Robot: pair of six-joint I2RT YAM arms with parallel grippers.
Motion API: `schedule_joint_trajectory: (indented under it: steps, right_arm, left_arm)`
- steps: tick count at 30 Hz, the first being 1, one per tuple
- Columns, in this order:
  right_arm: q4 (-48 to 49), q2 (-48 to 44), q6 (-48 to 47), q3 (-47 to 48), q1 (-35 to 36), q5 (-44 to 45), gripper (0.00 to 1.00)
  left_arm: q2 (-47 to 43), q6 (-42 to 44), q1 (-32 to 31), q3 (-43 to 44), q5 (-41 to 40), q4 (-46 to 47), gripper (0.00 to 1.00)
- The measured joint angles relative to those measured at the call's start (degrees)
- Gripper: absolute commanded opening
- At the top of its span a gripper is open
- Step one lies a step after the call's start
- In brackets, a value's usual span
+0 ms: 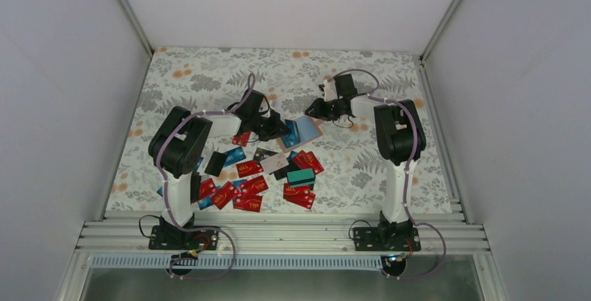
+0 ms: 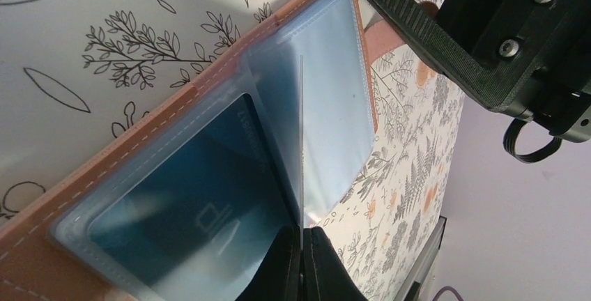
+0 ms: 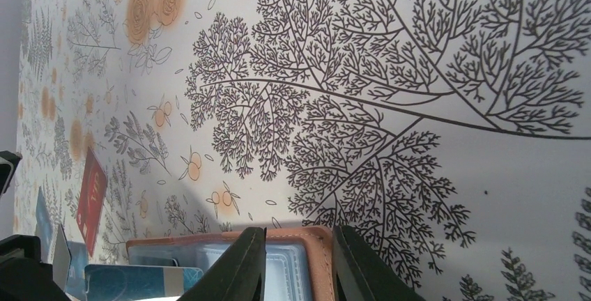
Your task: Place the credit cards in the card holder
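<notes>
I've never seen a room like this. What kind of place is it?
Probably a robot test booth, not a home: plain white walls box in a flowery tablecloth, and the arms bolt to a metal rail.

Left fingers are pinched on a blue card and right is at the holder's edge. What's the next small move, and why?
Probably move the left gripper slightly to guide its card into the holder. It is shut on a blue card, another already sits in the pocket beside it, and the right gripper straddles the card holder at its tan edge, steadying it. That should put the held card into a pocket.
</notes>
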Motion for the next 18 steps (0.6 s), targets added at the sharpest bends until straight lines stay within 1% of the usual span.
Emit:
schedule_joint_trajectory:
  steps: [5, 12, 18]
  right_arm:
    - [0.37, -0.09, 0.0, -0.26, 0.02, 0.07, 0.27]
    - [0.5, -0.13, 0.02, -0.35, 0.04, 0.11, 0.27]
    - [0.5, -0.13, 0.02, -0.35, 0.04, 0.11, 0.27]
  left_arm:
    - [-0.15, -0.83, 0.11, -0.5, 0.46, 0.09, 0.02]
    - [-2.73, -2.51, 0.15, -5.49, 1.88, 0.76, 0.02]
    - [-2.84, -2.99, 0.15, -5.9, 2.34, 2.21, 0.02]
